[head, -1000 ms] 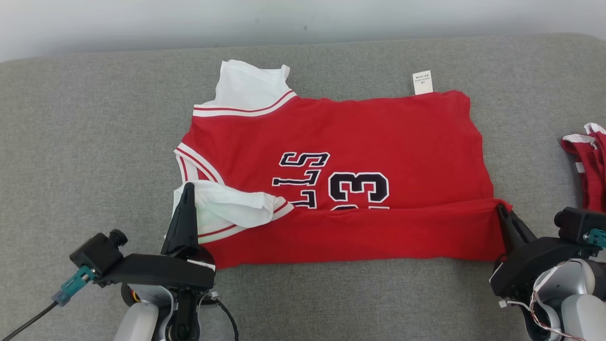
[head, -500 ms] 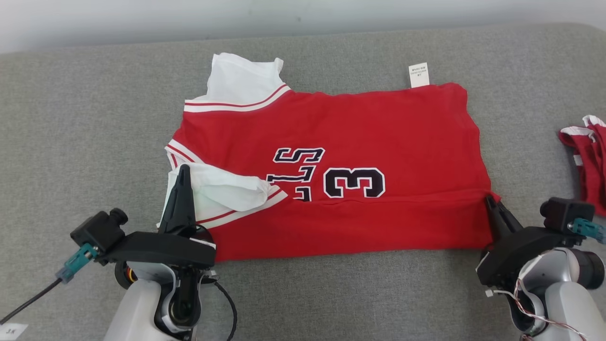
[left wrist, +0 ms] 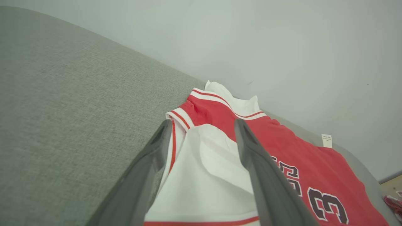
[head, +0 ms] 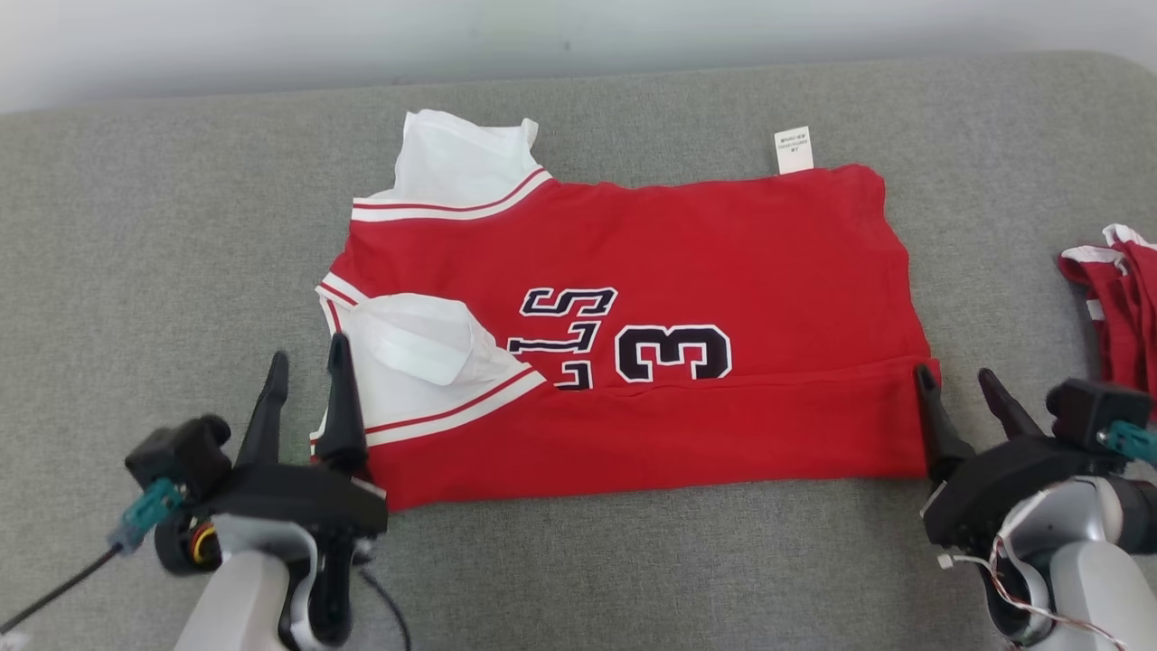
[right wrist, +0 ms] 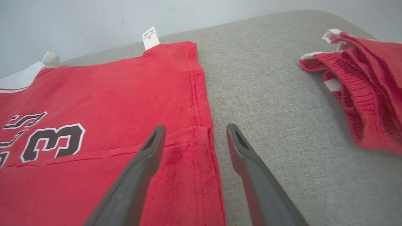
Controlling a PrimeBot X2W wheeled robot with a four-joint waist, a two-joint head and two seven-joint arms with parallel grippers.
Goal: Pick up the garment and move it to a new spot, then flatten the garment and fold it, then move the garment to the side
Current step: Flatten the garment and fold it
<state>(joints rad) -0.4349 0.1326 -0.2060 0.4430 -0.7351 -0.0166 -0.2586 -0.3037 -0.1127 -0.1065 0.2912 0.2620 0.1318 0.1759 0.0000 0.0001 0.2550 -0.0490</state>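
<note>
So everything sits on a big grey padded surface (head: 145, 217) with a coarse woven texture and rounded far corners, and a plain pale wall (head: 578, 32) runs right behind its far edge. There's loads of bare grey to the left of the shirt and along the near edge, less on the right. The garment (head: 705, 244) is a soft-looking red jersey lying flat about mid-surface. Its near strip is folded up over itself, and the fold edge runs just under the black, white-outlined "3" and letters. The left end has white sleeves (head: 425, 339) with red-and-white striped trim, one poking out far-left and one flopped over the front near-left. At the right edge, well apart from the jersey, is a second crumpled red piece (head: 1116, 307) with white trim. The left gripper (head: 308, 350) has its dark tapered fingers spread apart either side of the near-left sleeve edge, gripping nothing. The right gripper (head: 954, 372) is spread too, one finger by the near-right corner hem and the other over bare grey. A tiny white label (head: 793, 149) sticks out past the far edge.
</note>
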